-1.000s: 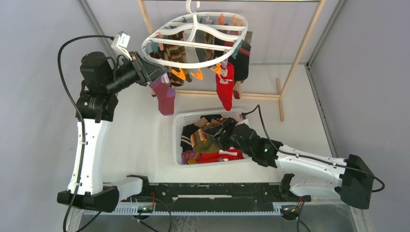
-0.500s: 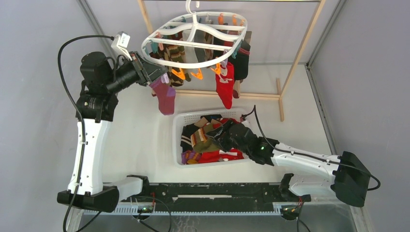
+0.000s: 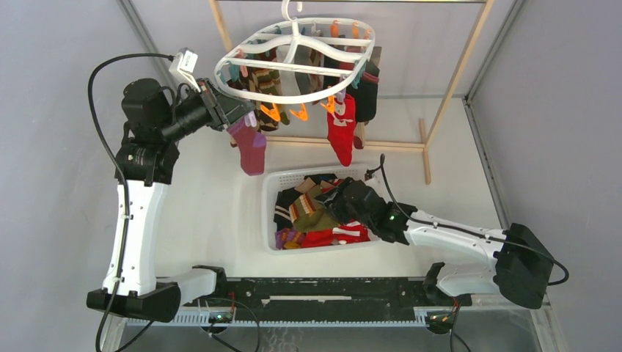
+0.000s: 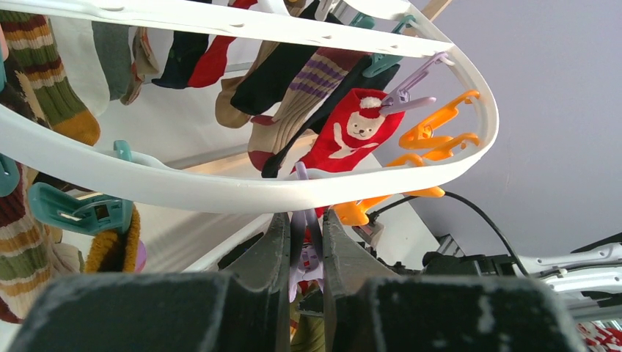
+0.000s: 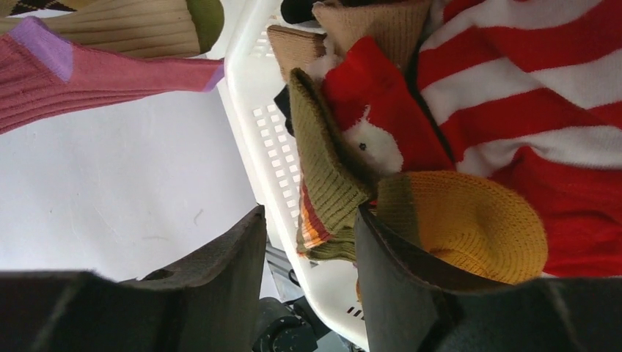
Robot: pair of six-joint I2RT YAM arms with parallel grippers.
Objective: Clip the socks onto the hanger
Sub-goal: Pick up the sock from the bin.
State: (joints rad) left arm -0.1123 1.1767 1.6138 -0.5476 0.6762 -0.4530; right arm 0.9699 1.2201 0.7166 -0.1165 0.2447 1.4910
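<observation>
White slotted basket (image 5: 271,154) on the bench (image 3: 213,213), heaped with loose socks. Beyond the basket and raised well above it: the hanger (image 4: 220,192), a white oval rack hung by its centre hook under a bare wooden frame (image 3: 461,66). Clips in orange, teal and lilac along the rim, many of them carrying socks. On the rim side nearest the basket, a red sock (image 4: 348,136) with a Santa face, pinned and dangling, with empty orange clips (image 3: 271,114) just beside it.

Up and to the left of the basket, level with the hanger's rim: left tool (image 4: 304,220), fingers almost together and clamped on a lilac clip (image 4: 306,260) just under the rim. Close by that clip, a magenta sock (image 3: 251,150) hanging down toward the basket's far left corner. Whether pinned by that clip, cannot tell.

Inside the basket, near its middle: right tool (image 5: 312,220), fingers apart and lowered onto the pile. In the gap, an olive ribbed sock (image 5: 326,172) with a striped cuff, touching one finger and clear of the other, so not pinched. Just beside it, deeper in the basket, a mustard sock (image 5: 469,220). Past that, a red-and-white striped sock (image 5: 528,81).
</observation>
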